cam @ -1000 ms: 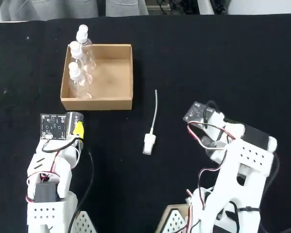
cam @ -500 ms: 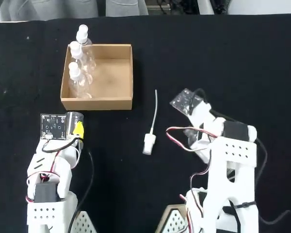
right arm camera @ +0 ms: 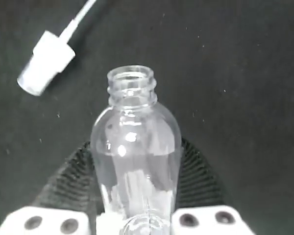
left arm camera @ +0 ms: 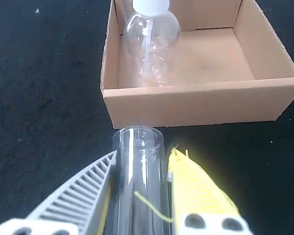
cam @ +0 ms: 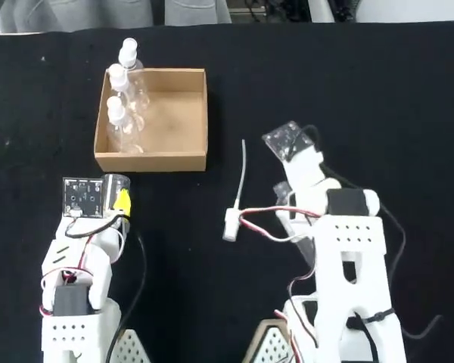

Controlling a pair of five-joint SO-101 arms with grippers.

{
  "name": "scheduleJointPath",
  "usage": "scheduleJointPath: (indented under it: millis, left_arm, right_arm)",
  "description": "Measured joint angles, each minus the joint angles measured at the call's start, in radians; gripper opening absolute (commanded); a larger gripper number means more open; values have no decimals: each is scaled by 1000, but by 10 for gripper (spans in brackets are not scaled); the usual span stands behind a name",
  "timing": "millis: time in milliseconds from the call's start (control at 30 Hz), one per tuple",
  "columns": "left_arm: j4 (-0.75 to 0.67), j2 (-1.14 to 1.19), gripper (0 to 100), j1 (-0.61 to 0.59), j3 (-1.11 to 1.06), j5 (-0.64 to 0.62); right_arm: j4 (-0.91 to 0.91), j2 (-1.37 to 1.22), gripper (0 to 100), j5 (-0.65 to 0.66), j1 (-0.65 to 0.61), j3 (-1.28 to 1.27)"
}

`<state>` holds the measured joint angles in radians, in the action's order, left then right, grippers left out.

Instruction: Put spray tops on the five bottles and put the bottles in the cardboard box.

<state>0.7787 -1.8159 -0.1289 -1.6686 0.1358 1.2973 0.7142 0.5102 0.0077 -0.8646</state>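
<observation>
While the left hand clamped tight on a clear bottle just short of the cardboard box, the right hand gripped an open bottle around its rounded body. That open bottle was see-through plastic with a ridged, threaded neck and no top on it. Its mouth pointed out over the black counter. Near its neck but apart from it lay the loose spray top, a small white cap with a long thin tube. It lay flat on the counter between the two arms, with the tube stretching away from them. The bottle in the left hand showed a round, plain end aimed at the near wall of the box; I could not tell which end it was. Three capped bottles stood in a row along the left wall of the box, each clear with a white spray top. The rest of the box floor was bare brown card.
</observation>
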Motion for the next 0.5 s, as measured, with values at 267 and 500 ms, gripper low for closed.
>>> scheduleJointPath:
  millis: [267, 500]
  left_arm:
    - [0, 0, 159, 0, 0, 0]
    - [0, 0, 159, 0, 0, 0]
  right_arm:
    - [-6, 0, 32, -121, -35, 89]
    - [-6, 3, 32, -152, -38, 144]
